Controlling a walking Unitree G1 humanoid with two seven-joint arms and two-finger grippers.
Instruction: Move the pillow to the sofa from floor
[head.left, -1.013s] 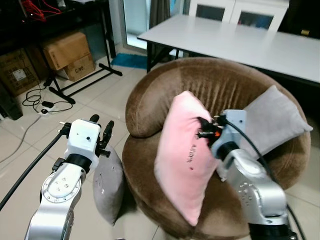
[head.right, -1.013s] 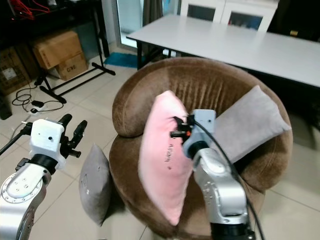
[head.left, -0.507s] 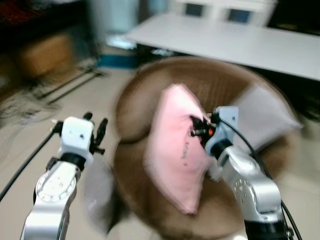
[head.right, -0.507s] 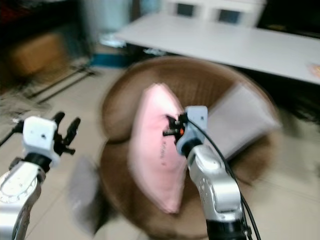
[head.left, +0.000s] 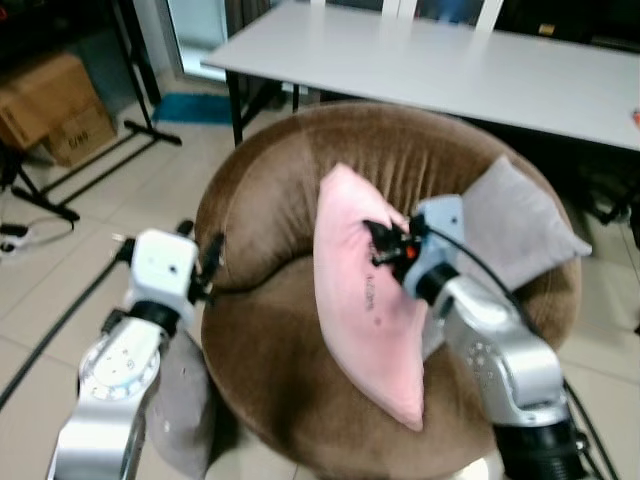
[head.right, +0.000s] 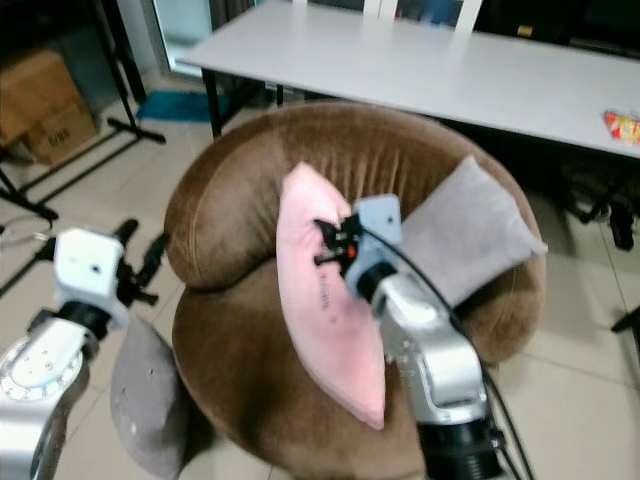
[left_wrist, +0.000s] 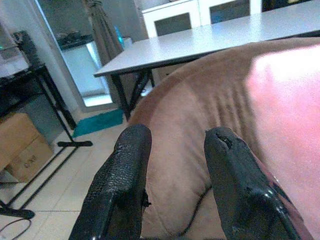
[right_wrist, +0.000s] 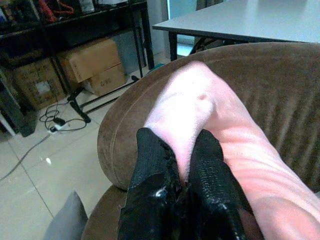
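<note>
A pink pillow hangs upright over the seat of the round brown sofa. My right gripper is shut on the pillow's upper edge, and its black fingers pinch the pink fabric. My left gripper is open with nothing between its fingers, held beside the sofa's left arm. A grey pillow leans on the floor against the sofa's left side, below my left arm. Another grey pillow rests on the sofa's right side.
A white table stands right behind the sofa. Cardboard boxes and a black stand with metal legs sit at the back left on the tiled floor. A cable trails from my left arm.
The camera has moved closer and rightward of the sofa, passing through blur. The pink pillow, held by my right gripper, still hangs over the seat. My left gripper is nearer the sofa's arm.
</note>
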